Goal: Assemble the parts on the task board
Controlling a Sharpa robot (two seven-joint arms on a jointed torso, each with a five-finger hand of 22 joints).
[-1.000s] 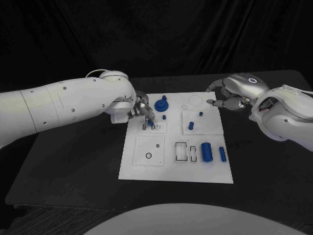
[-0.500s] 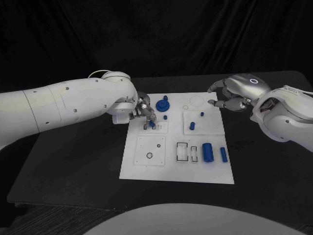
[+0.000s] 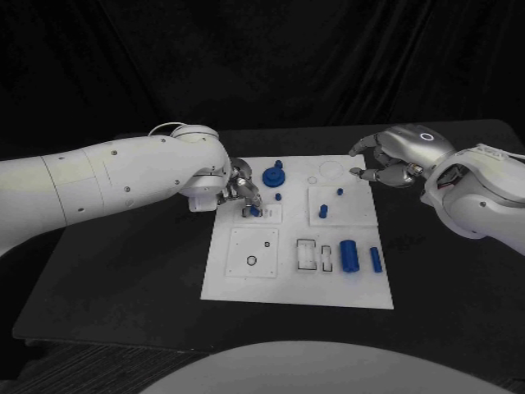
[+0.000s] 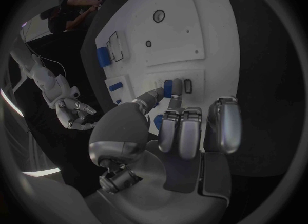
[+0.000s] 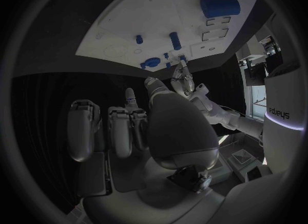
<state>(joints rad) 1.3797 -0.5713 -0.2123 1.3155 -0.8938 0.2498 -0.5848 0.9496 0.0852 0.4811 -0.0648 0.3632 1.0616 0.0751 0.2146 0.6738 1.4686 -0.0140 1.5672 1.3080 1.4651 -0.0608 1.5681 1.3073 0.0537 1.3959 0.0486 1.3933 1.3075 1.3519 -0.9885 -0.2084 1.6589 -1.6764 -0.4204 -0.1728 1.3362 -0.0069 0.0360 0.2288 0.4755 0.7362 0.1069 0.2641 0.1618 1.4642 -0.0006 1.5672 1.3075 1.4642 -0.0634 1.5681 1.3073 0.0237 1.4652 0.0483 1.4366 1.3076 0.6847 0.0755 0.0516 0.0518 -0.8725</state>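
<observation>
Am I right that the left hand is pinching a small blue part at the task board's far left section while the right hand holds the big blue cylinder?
Not quite. The left hand does pinch a small blue part over the task board, but the right hand holds nothing. The head view shows the big blue cylinder lying on the board, away from both hands.

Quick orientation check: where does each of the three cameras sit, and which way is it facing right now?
Head view: on the head, looking down at the task board; both arms enter.
Left wrist view: behind the left hand, facing the board, fingertips at a small blue part.
Right wrist view: behind the right hand, facing the board's far edge.
Shared: both wrist views show the board and the opposite hand.
</observation>
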